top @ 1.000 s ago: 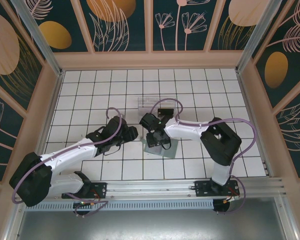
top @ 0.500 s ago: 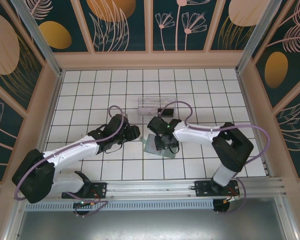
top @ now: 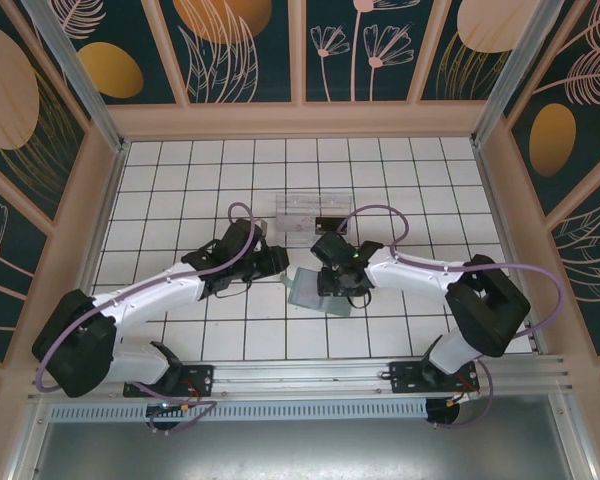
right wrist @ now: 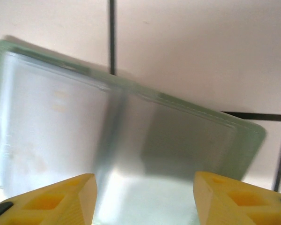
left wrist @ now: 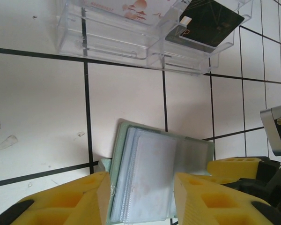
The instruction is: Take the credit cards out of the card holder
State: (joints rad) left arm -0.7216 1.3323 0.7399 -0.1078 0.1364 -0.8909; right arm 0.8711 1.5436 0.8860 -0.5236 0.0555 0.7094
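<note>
Hanging just left of open card holder (left wrist: 164, 173): left jaws spread; over it: right jaws spread.

The work surface is a flat table (top: 180, 200) of white square tiles with dark grout lines, enclosed by a pale wooden border. Two items rest directly on it.

1. A clear plastic tray (top: 298, 208) (left wrist: 107, 42) with compartments sits near the centre, toward the far side.
2. A flat grey-green bifold card holder (top: 306, 291) (left wrist: 154, 173) (right wrist: 131, 136) lies open, its translucent pockets facing up. It is nearer the front edge, close to the tray but apart from it, skewed to the grout lines and spanning a tile joint.

Faint scuff marks show on the tiles left of the card holder.
</note>
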